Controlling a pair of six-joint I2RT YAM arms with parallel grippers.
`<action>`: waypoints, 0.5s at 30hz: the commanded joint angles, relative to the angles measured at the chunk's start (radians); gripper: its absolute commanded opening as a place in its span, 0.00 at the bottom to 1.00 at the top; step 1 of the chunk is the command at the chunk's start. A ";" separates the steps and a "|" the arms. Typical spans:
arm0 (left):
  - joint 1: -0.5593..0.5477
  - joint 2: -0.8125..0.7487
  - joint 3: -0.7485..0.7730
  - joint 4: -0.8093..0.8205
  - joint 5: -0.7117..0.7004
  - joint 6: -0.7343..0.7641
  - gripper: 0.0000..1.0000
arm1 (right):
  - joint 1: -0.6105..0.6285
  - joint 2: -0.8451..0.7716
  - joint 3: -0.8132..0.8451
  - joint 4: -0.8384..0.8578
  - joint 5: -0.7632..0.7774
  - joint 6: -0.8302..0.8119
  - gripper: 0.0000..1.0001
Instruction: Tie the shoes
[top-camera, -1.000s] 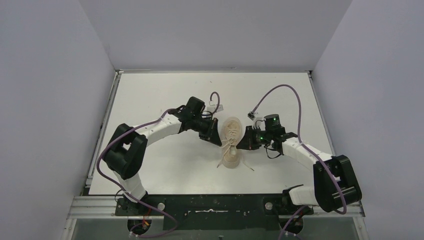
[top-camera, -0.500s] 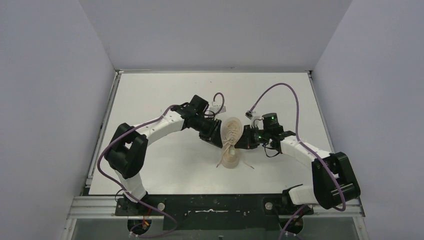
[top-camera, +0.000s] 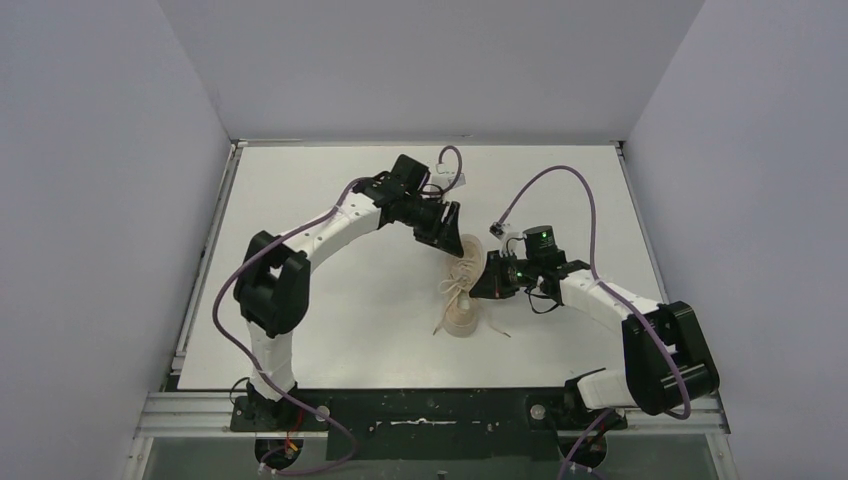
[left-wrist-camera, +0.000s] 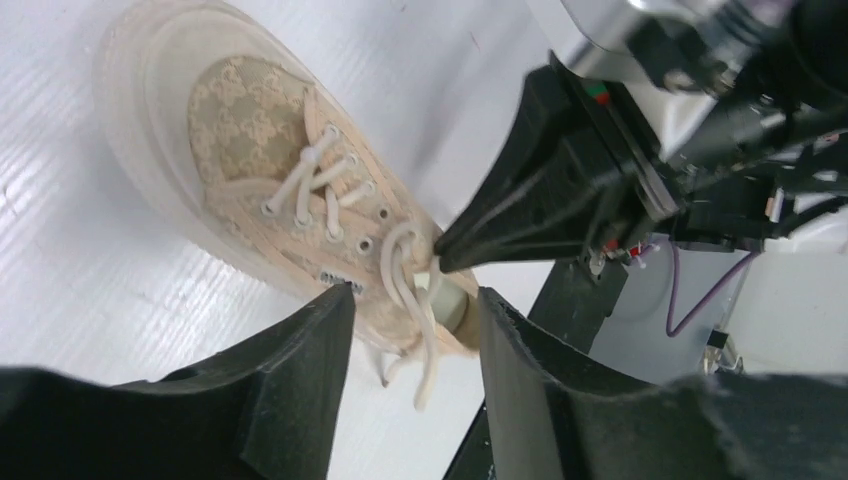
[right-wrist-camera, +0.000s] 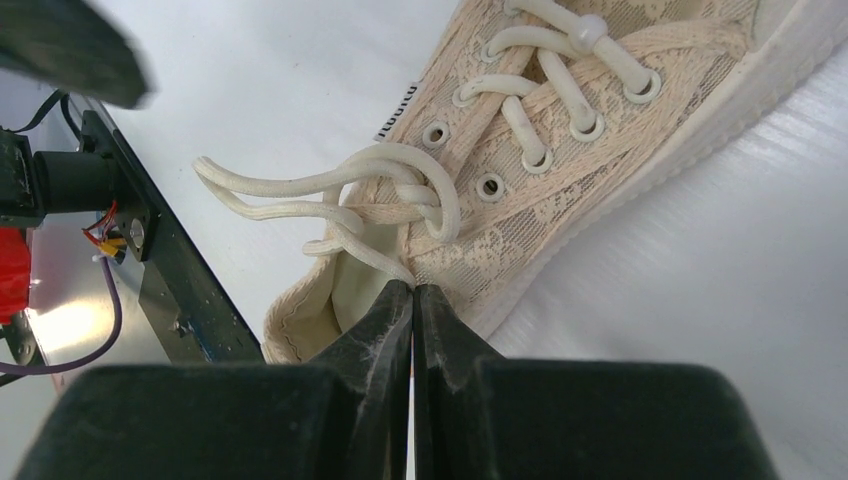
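At mid-bench the shoe (top-camera: 463, 285) has its laces (right-wrist-camera: 300, 185) only loosely crossed, no bow yet, with the right hand (right-wrist-camera: 413, 290) pinched on one strand and the left hand (left-wrist-camera: 415, 292) apart above.

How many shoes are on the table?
1. The sneaker lies between the claws: left claw open near its toe, right claw shut at its collar. No second shoe shows in any view.

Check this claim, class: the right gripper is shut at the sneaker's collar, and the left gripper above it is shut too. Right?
Not quite: the left gripper is open, fingers apart above the sneaker, as the left wrist view shows. The right gripper is shut at the collar.
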 joint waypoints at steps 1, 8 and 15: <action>-0.021 0.116 0.096 -0.006 0.057 -0.026 0.42 | 0.003 -0.029 0.039 0.020 -0.007 -0.011 0.00; -0.023 0.178 0.110 0.016 0.107 -0.038 0.37 | 0.002 -0.041 0.035 0.028 -0.004 -0.003 0.00; -0.032 0.203 0.110 -0.003 0.141 -0.015 0.28 | 0.002 -0.042 0.035 0.032 -0.004 0.000 0.00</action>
